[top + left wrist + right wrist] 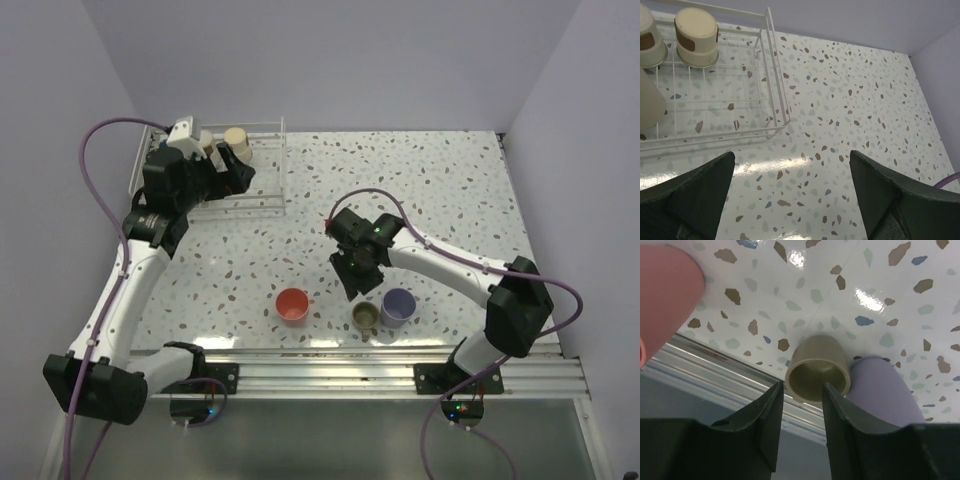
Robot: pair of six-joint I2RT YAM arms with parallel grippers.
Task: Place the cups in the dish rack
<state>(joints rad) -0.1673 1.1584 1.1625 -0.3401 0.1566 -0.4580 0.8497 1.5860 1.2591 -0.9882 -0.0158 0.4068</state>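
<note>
Standing upright, mouth up, the olive cup (817, 371) sits just beyond the right gripper's (801, 390) narrowly parted, empty fingers. The left gripper (790, 165) gapes wide, empty, the dish rack (775, 65) beyond its left finger holding inverted beige cups (696, 35).

Olive cup (817, 371) beside lavender cup (886, 392); red cup (664, 297) apart.
</note>
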